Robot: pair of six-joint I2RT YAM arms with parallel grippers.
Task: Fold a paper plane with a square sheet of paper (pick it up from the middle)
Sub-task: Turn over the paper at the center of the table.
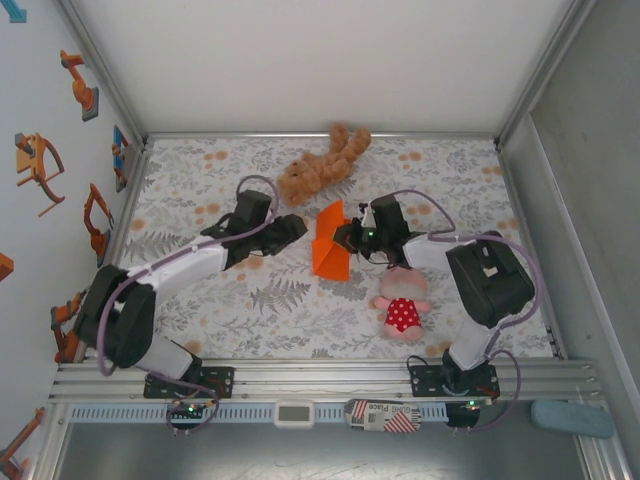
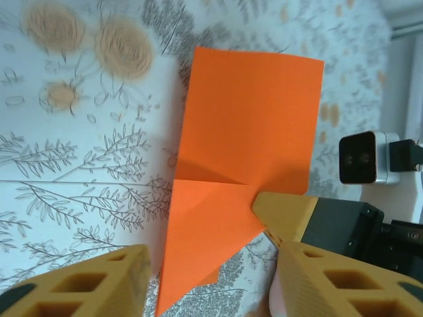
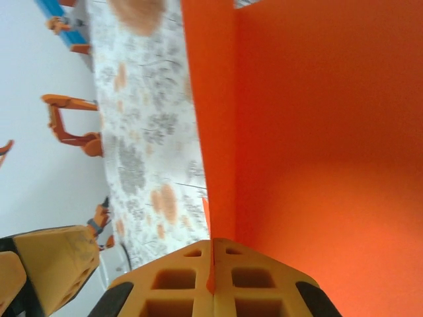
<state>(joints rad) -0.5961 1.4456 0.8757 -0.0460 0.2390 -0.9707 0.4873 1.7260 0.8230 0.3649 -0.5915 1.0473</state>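
Thin, light and likely limp, the half-folded square sheet of paper (image 1: 330, 252) sits mid-table at six o'clock of the brown plush bear (image 1: 322, 165), its three o'clock edge clamped between the right gripper (image 3: 212, 267) fingers, while the left gripper (image 1: 294, 228) hovers at its nine o'clock, fingers apart, best placed to pinch a creased edge.

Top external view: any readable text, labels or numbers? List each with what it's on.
"Place": on the red-and-white striped card below the front rail; the rest of its print is too blurred to read.
Small white display beside that card: too small to read.
Wall stickers: pictures, no text.
Orange paper: no print visible.
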